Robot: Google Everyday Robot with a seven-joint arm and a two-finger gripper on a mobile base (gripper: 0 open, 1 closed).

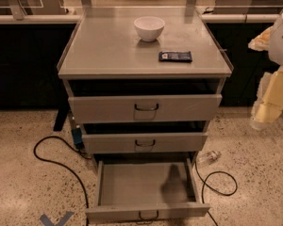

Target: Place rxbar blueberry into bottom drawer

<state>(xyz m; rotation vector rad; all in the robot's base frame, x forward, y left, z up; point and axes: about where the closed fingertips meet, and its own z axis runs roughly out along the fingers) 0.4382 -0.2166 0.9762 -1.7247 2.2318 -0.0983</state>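
Speckled flooring surrounds the grey table (pixel 104 46), its bottom drawer (pixel 137 182) pulled out to receive the rxbar blueberry (pixel 175 56) lying on top near a white bowl (pixel 149 27); the end effector (pixel 265 111) hangs well right, its jaws fully open.

**Matt grey metal from top to bottom**

The cabinet top (pixel 108 46) is smooth matt metal, and the bottom drawer (pixel 132 185) has a dull grey floor. The white bowl (pixel 149 28) looks smooth, the rxbar blueberry (pixel 175 56) wrapper faintly glossy. At the right edge, the gripper (pixel 266 108) is pale matt plastic.
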